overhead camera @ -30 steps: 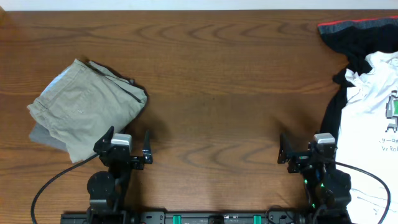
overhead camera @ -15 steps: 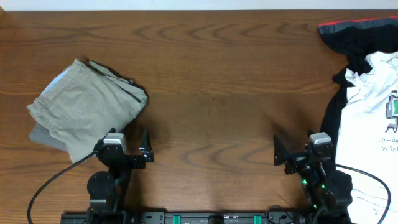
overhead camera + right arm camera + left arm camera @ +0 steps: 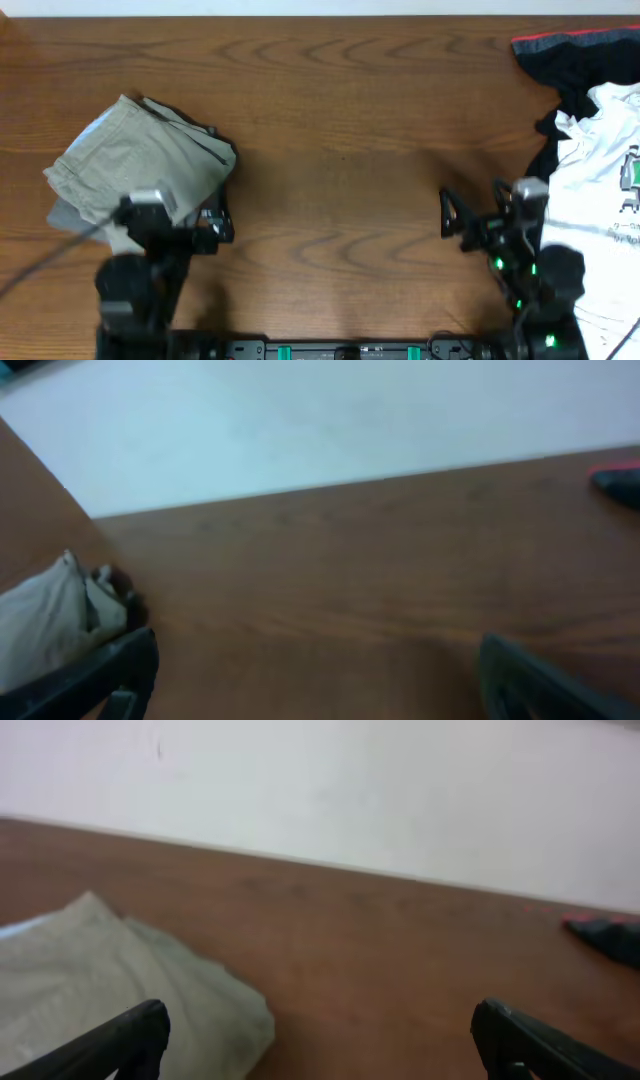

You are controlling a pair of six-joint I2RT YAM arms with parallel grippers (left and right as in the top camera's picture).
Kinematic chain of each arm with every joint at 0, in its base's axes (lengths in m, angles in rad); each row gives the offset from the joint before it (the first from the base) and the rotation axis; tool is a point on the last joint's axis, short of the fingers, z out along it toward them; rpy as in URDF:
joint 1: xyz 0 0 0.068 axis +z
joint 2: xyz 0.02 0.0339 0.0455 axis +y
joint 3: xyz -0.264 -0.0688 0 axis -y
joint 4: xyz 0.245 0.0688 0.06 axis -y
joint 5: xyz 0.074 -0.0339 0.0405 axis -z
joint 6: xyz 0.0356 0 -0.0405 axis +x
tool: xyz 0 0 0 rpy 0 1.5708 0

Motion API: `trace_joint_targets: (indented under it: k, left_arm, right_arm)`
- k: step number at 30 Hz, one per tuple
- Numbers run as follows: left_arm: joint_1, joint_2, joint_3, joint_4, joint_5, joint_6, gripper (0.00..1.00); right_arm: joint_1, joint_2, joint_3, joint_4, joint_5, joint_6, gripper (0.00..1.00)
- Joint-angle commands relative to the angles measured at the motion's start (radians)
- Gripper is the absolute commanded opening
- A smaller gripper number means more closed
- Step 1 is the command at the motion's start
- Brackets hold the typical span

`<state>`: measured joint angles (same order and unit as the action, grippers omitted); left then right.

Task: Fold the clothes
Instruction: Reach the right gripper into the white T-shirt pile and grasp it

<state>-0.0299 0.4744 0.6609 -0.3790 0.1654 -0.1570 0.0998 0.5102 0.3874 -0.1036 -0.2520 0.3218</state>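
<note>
Black fingers of our left hand stand wide spread at the two near corners of the left wrist view, and between them we see the brown wooden bench. From overhead this hand is blurred and sits at the near edge of a khaki garment, which lies crumpled on the left part of the bench.

Our right hand is also spread wide, above bare wood. Just to its right begins the white T-shirt. The shirt lies unfolded at the right edge of the bench and the picture cuts it off. A small green and grey print shows on it.

Under the shirt, and farther back, lies a black garment with a red stripe along its far edge. We see it also as a dark band along the left side of the shirt. Behind the bench a pale wall closes both wrist views.
</note>
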Motion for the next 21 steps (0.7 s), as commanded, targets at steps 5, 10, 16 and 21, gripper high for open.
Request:
trace_joint_targets:
  k: [5, 10, 16, 21]
  left_arm:
    - [-0.01, 0.431, 0.423, -0.253, 0.089, 0.006, 0.98]
    - [-0.022, 0.623, 0.629, -0.419, 0.132, 0.005, 0.98]
    - [-0.021, 0.682, 0.637, -0.444, 0.158, 0.004, 0.98]
    - [-0.021, 0.691, 0.637, -0.466, 0.19, -0.002, 0.98]
  right_arm:
    - [-0.022, 0.482, 0.427, -0.267, 0.051, -0.04, 0.99]
    - [-0.065, 0.858, 0.794, -0.548, 0.178, -0.21, 0.99]
    - [-0.116, 1.111, 1.027, -0.723, 0.067, -0.249, 0.99]
    - [-0.185, 1.195, 1.044, -0.66, 0.179, -0.217, 0.99]
